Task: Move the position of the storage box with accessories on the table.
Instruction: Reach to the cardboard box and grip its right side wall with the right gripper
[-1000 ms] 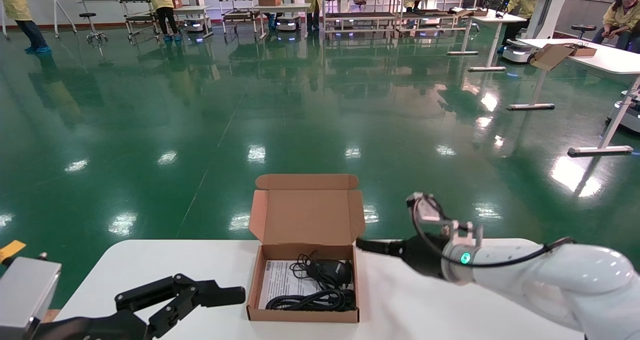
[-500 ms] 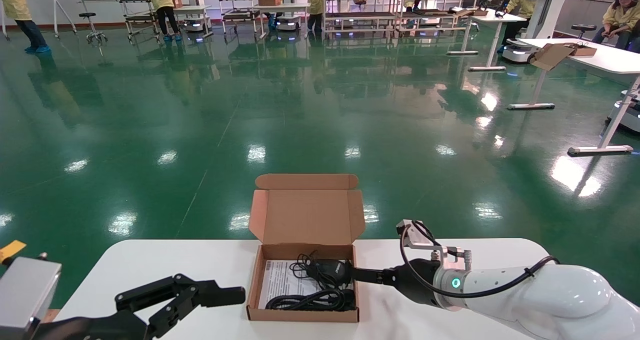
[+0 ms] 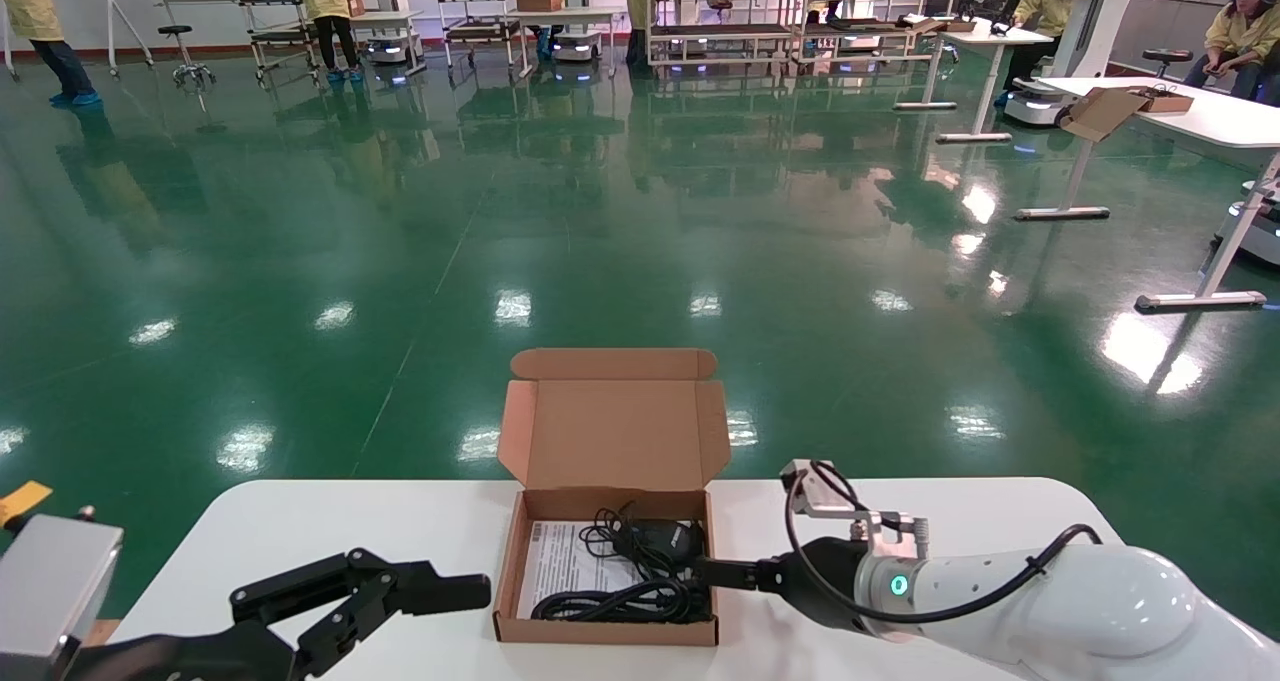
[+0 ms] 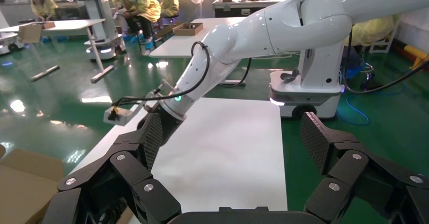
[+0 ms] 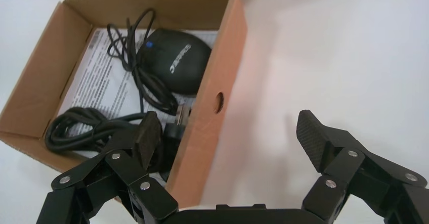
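My right gripper [image 5: 225, 133], fingers spread, straddles the storage box [image 3: 607, 581] right wall on the table [image 3: 300, 531], seemingly untouched; my left gripper [image 3: 440, 593] waits open nearby

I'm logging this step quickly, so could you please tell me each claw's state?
Left claw: open, empty, beside the storage box.
Right claw: open, straddling the box's right wall, not yet gripping.
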`<state>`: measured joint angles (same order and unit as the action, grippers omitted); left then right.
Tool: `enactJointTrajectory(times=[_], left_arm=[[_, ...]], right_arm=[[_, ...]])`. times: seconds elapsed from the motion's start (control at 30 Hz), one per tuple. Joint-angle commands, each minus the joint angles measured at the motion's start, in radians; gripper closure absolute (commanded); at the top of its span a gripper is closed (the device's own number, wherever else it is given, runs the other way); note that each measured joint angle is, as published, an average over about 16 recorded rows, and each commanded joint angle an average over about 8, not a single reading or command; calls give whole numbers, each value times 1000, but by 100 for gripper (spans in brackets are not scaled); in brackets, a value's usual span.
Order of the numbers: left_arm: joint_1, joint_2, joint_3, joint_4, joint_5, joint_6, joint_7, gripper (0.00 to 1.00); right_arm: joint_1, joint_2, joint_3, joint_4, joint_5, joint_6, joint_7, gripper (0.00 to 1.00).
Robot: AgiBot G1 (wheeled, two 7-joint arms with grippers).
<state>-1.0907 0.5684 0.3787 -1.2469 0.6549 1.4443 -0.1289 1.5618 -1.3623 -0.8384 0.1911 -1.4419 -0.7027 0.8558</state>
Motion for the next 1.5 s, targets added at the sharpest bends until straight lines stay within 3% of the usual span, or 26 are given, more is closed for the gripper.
enactJointTrajectory(times=[0.03,0.37,0.43,0.63,0.7,1.5], left_arm=[[0,0,0,0,0,0,0,0],[0,0,0,0,0,0,0,0],[0,0,0,0,0,0,0,0],[0,0,0,0,0,0,0,0],[0,0,0,0,0,0,0,0],[0,0,0,0,0,0,0,0]], right_arm=[[-4,-1,-10,11,0,4,6,0],[-8,-1,-71,42,1,40,54,3],[-10,-1,-82,46,4,44,64,16],[-20,-1,-112,59,18,55,89,87],[-23,-1,-121,64,23,61,95,100],[-28,3,-210,56,87,99,121,100]])
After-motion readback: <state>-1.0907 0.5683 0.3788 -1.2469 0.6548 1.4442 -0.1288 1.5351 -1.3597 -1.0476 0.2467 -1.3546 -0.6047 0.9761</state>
